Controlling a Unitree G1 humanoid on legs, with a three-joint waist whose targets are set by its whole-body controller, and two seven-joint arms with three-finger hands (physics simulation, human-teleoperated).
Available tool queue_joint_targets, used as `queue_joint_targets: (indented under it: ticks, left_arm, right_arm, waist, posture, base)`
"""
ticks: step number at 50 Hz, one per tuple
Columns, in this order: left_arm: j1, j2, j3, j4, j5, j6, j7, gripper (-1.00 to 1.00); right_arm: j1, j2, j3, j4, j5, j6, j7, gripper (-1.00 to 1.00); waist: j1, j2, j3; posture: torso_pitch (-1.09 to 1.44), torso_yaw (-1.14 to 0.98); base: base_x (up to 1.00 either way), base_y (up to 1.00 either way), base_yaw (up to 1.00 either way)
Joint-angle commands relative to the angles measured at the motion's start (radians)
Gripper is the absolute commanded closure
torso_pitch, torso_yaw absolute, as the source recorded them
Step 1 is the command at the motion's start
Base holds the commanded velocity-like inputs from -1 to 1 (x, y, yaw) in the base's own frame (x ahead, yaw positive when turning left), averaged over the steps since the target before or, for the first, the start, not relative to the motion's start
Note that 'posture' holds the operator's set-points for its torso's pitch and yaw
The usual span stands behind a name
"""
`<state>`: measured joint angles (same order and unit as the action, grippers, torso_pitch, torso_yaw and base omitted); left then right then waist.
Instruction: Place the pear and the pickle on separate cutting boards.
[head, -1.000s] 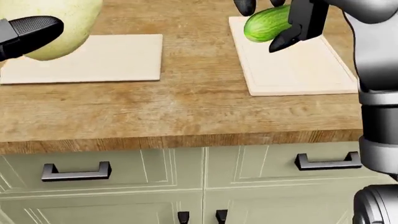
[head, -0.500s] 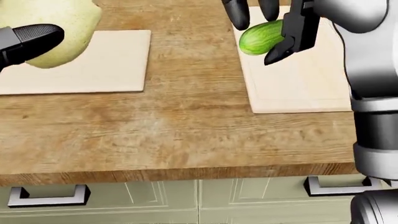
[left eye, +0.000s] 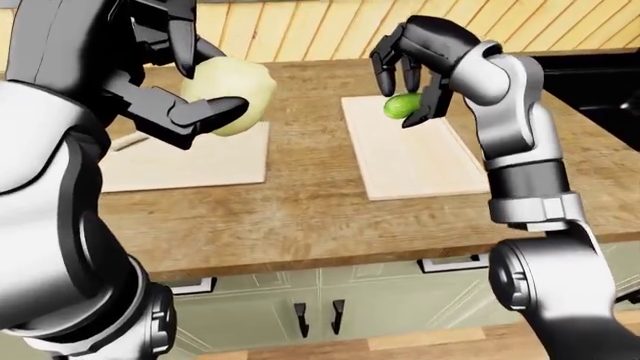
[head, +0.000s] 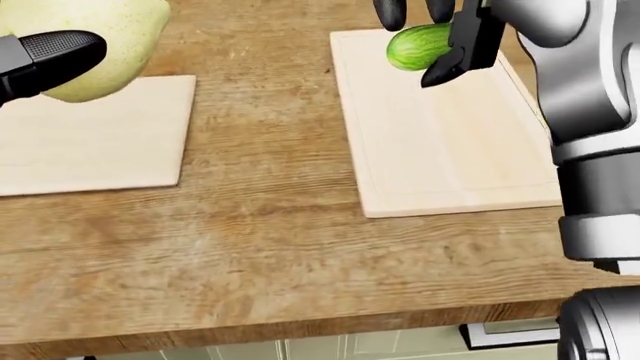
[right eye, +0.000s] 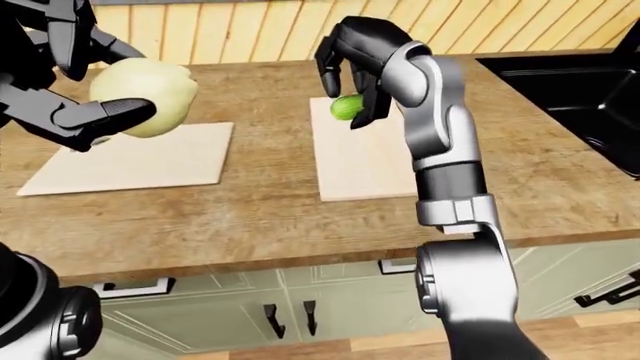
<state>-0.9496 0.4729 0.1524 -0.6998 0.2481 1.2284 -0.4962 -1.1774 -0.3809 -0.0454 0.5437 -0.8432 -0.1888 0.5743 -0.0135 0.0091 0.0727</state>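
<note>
Both fruits are up in the air: the left robot hand (left eye: 185, 90) grips the pear (left eye: 235, 96) above the left cutting board (right eye: 140, 166), while the right robot hand (left eye: 410, 71) pinches the pickle (head: 418, 45) over the right cutting board (head: 450, 142), upper centre, each lined up for its own drop on the bench (head: 260, 247).

pear (head: 95, 41) cropped at head view's top

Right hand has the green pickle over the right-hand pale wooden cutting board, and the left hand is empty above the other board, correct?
Not quite: the left hand is not empty. The left-eye view shows its fingers closed round the pale yellow pear, above the left pale wooden cutting board. The right hand does hold the green pickle over the right cutting board.
</note>
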Motion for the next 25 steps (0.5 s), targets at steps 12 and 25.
queue_joint_targets:
  ticks: [12, 25]
  left_arm:
    - [-0.017, 0.008, 0.020, -0.013, 0.001, -0.040, 0.026, 1.00]
    - [-0.005, 0.013, 0.027, -0.018, -0.012, -0.043, 0.035, 1.00]
  right_arm:
    - [-0.122, 0.011, 0.022, 0.320, -0.127, 0.010, -0.319, 1.00]
    - [-0.148, 0.015, 0.039, 0.468, -0.189, 0.128, -0.386, 1.00]
  waist:
    - [0.007, -0.004, -0.033]
    - [0.022, -0.012, -0.033]
  posture:
    - [0.00, 0.00]
    - [0.00, 0.00]
  base:
    - [0.00, 0.00, 0.00]
    - [0.00, 0.00, 0.00]
